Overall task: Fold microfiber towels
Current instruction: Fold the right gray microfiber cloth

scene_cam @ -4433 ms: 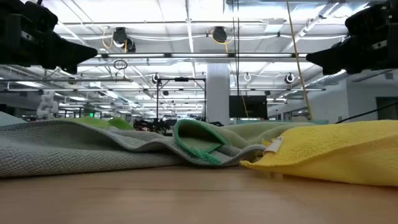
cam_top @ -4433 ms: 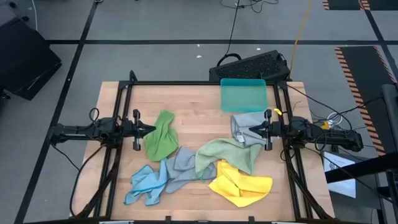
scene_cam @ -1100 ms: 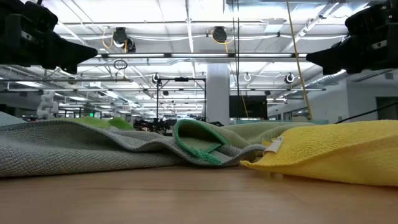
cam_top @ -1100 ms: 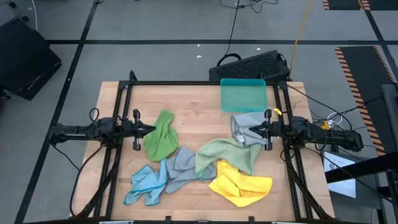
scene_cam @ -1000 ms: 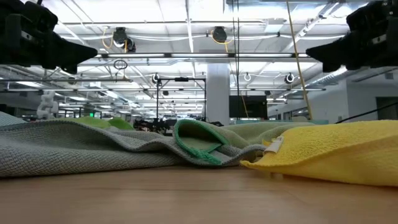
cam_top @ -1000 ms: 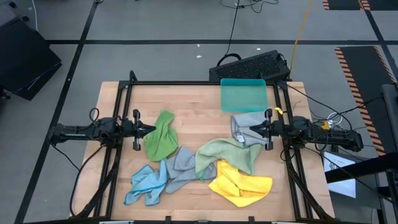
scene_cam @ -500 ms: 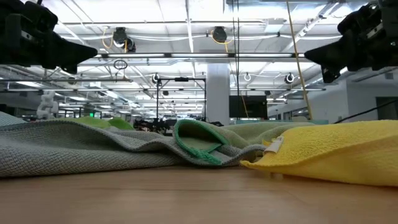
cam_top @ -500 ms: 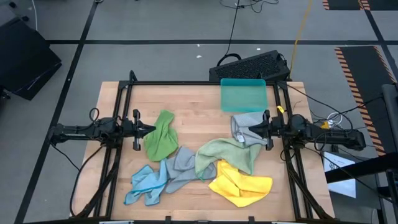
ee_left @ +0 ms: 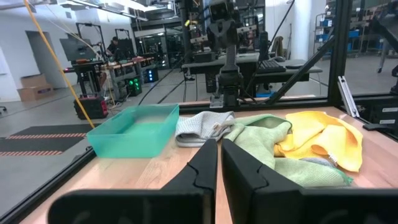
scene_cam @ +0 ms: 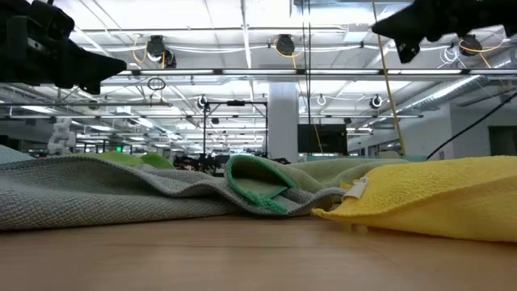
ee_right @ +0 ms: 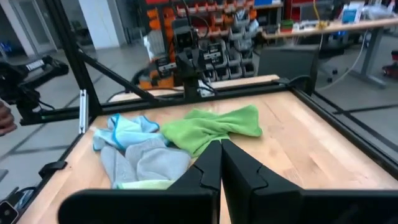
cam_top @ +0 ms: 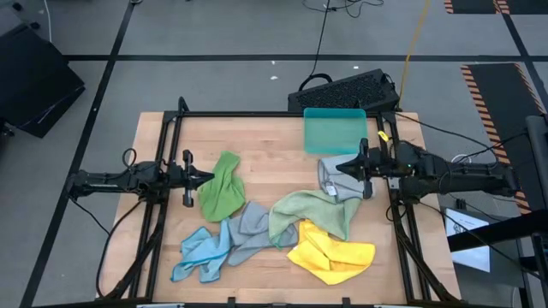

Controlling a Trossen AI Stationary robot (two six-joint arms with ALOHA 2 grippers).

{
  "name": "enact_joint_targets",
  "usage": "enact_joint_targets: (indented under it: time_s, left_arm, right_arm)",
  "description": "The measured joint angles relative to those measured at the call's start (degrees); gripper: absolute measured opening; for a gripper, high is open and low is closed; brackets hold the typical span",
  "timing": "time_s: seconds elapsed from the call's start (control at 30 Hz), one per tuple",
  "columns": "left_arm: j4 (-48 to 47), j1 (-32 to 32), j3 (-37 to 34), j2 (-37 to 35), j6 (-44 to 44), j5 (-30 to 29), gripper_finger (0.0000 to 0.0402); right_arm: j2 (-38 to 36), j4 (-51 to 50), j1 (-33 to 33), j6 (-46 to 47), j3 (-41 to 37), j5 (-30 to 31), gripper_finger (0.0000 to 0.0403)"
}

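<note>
wooden table (cam_top: 265, 141) carries the towels in a loose heap: just ahead of the left gripper (cam_top: 204, 178), shut and empty, lies the bright green towel (cam_top: 221, 188), long axis running crosswise to its fingers. the grey towel (cam_top: 340, 171) sits directly under the right gripper (cam_top: 355, 168), also shut and empty, so that arm looks better placed to start.

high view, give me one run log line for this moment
left gripper: shut, beside bright green towel | right gripper: shut, above grey towel | towels: unfolded | tray: empty
</note>
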Motion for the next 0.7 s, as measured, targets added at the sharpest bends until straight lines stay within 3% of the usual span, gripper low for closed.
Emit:
enact_joint_targets:
  time_s: [0.33,0.47,0.7]
  left_arm:
    - [0.0,0.0,0.0,0.0,0.0,0.0,0.0026]
    - [0.4,0.0,0.0,0.0,0.0,0.0,0.0026]
    - [1.3,0.0,0.0,0.0,0.0,1.5,0.0026]
  right_arm:
    - [15.4,-10.1,0.0,-0.1,16.2,0.2,0.0002]
    - [18.2,-9.5,0.0,0.0,16.6,1.4,0.0002]
    - [22.8,-9.4,3.5,3.7,14.4,11.5,0.0002]
